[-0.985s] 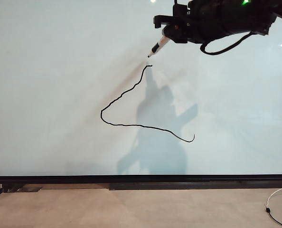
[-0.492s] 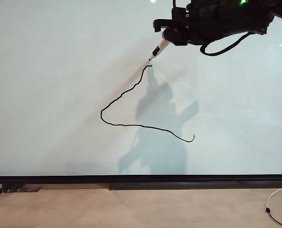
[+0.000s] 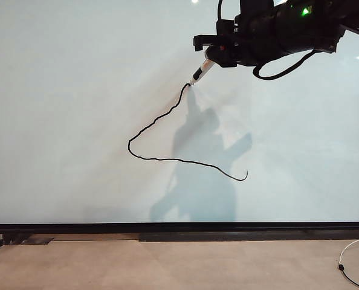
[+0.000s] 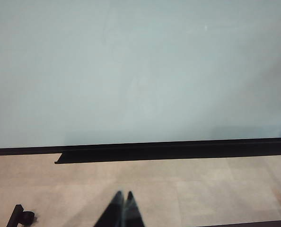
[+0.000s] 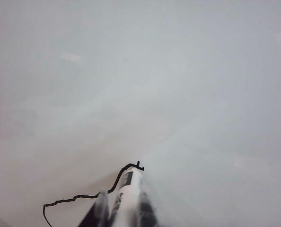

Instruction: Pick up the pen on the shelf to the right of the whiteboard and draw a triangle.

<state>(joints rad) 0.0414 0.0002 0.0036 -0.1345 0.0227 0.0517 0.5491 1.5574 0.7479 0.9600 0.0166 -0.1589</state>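
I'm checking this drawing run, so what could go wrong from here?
1. The right hand holds the pen with its tip at the triangle apex; a poor start may leave a gap.
2. The right side is undrawn, and the existing lines on the whiteboard wobble, so the closing stroke may miss the lower end.

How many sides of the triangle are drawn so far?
2: the left side, from the top by the pen tip down to the left corner, and the bottom side of the triangle; the right side is missing.
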